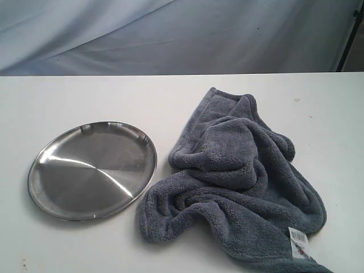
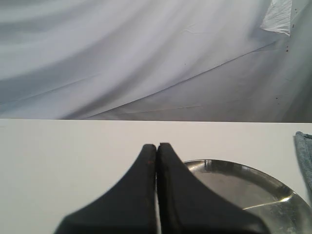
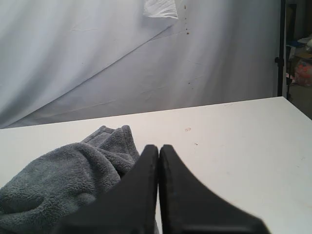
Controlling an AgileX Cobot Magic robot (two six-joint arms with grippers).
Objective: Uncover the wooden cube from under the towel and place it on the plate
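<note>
Surface: a white tabletop carries everything, with a pale draped backdrop behind it.
Towel: blue-grey plush, crumpled in a heap on the right, its left edge just beside the plate. Soft and limp, it will likely lift easily if pinched at a raised fold or loose edge.
Plate: round, shiny steel, nothing on it, lying flat on the left.
Cube: hidden, judged to sit under the towel's raised middle hump. Rough, stiff wood should grip well across two opposite flat faces and is probably light.
Left end effector: fingers pressed together, holding nothing, poised over the surface just short of the plate.
Right end effector: fingers likewise together and empty, beside the towel's edge, not clearly touching it.
Tag: a small white barcode label at the towel's lower-right corner in the exterior view.
</note>
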